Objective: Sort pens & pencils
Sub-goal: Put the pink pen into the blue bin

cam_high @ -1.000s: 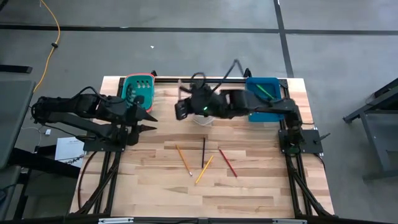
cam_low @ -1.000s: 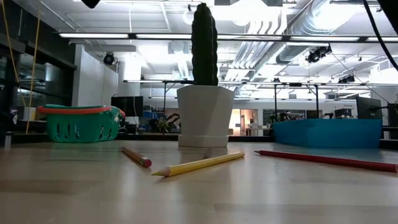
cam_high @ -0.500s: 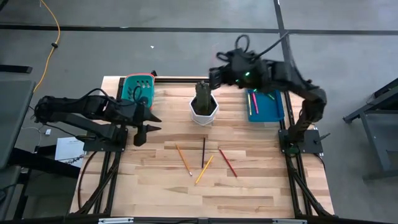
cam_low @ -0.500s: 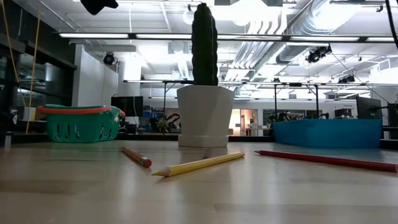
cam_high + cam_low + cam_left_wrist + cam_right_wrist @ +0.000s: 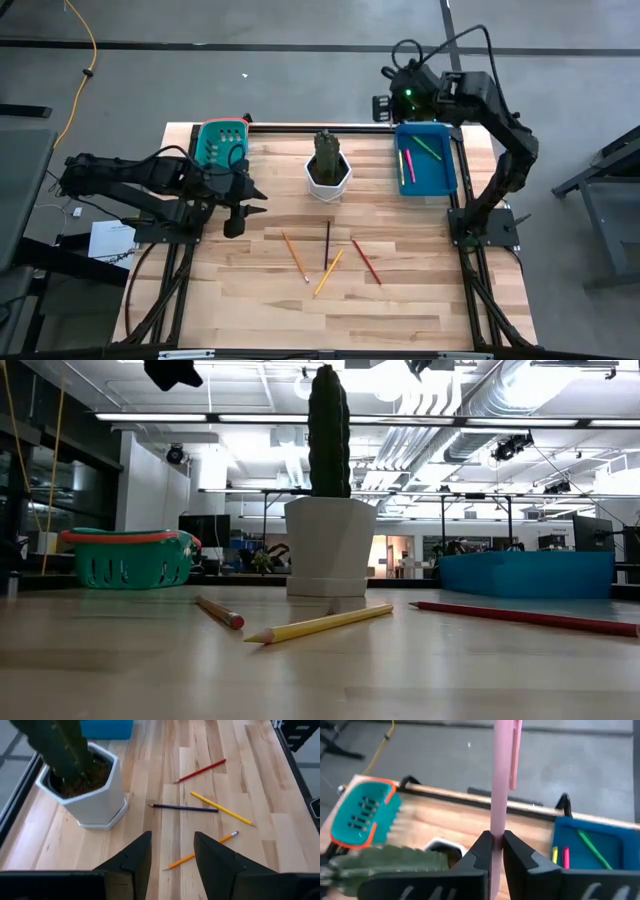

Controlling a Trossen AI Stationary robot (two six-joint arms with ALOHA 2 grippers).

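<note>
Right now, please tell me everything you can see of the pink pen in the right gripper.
The pink pen is a slim, straight stick, plastic by its look, with a clip near its far end. The right gripper is shut on its shaft, both fingers pressing it. It hangs in the air near the blue tray and touches nothing else.

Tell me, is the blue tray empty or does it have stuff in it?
Not empty. The blue tray already holds pens: pink, green and yellow ones show inside it in the high view and the right wrist view.
</note>
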